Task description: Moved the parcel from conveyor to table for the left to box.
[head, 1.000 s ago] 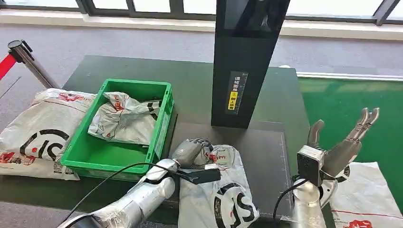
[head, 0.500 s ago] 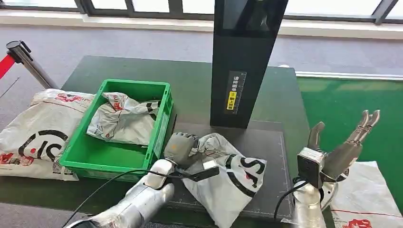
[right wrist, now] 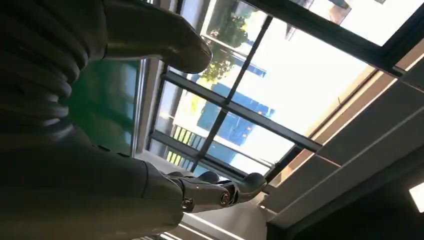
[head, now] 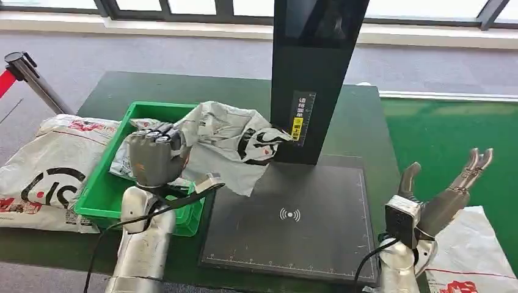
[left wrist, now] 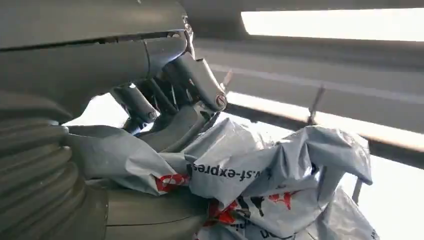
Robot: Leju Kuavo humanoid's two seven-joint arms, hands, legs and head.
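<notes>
My left hand [head: 153,157] grips a crumpled white-and-grey parcel [head: 229,141] and holds it up over the right rim of the green box [head: 104,192]. The parcel hangs toward the black scanner column. In the left wrist view the dark fingers [left wrist: 172,95] close on the same parcel [left wrist: 260,175], whose red and black print shows. Another white parcel [head: 122,162] lies inside the box, partly hidden by my hand. My right hand [head: 443,192] is raised at the table's right edge, fingers spread, holding nothing; in the right wrist view its fingers [right wrist: 220,192] point toward the windows.
A tall black scanner column [head: 314,79] stands behind a dark pad [head: 290,223] on the green-black table. A large white parcel [head: 46,168] lies left of the box. Another parcel [head: 473,256] lies on the green conveyor at the right. A barrier post [head: 30,76] stands far left.
My left hand has lifted the parcel off the dark pad and carried it left and up, to above the green box's rim. The right hand has barely moved.
</notes>
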